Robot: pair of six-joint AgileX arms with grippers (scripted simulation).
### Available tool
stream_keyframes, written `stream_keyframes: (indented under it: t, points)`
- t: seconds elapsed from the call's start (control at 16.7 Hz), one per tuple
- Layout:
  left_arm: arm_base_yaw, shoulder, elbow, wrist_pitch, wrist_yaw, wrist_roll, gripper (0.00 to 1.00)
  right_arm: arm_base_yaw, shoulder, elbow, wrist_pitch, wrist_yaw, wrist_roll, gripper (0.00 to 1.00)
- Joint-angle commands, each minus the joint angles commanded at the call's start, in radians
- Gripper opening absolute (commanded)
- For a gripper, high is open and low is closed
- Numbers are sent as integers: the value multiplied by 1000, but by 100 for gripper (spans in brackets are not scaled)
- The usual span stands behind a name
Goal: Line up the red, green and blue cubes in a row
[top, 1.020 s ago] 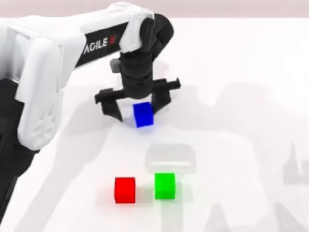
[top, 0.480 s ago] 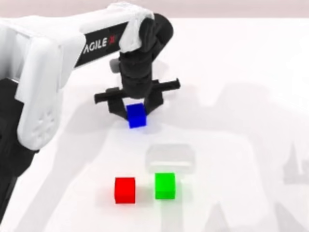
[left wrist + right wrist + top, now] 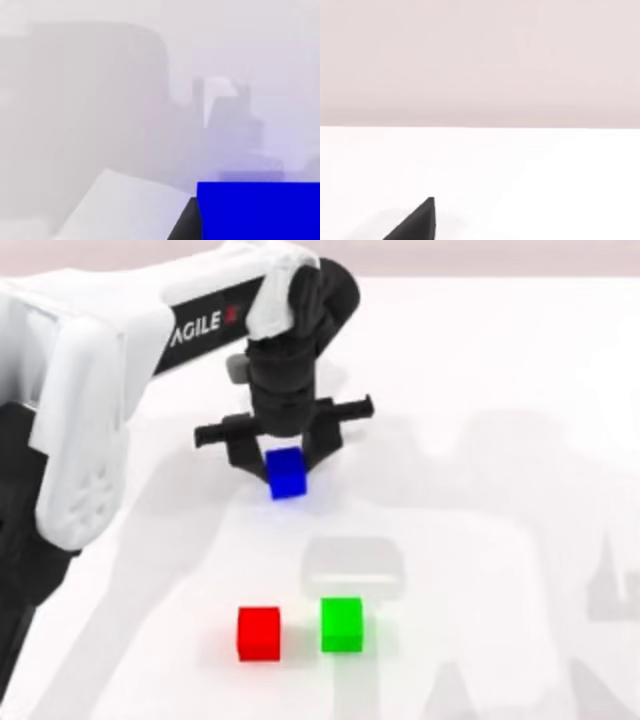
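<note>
My left hand (image 3: 285, 453) pinches the blue cube (image 3: 286, 473) at the far middle of the surface (image 3: 500, 540). I should carry it level and set it just right of the green cube (image 3: 341, 624), in line with the red cube (image 3: 259, 632).

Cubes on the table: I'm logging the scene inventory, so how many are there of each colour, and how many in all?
Red cube: 1
Green cube: 1
Blue cube: 1, between the fingers of the left pincer
Total: 3 cubes
</note>
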Motion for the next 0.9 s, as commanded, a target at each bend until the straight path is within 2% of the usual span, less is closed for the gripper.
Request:
stream_keyframes:
  t: [0.36,0.72,0.9]
  points:
    - [15,-25,169,-197,-1,-1,0,0,0,0,0,0,0,100]
    - [8,-26,181,-209,-2,-1,0,0,0,0,0,0,0,100]
    - [-62,-43,163,-209,-2,-43,0,0,0,0,0,0,0,100]
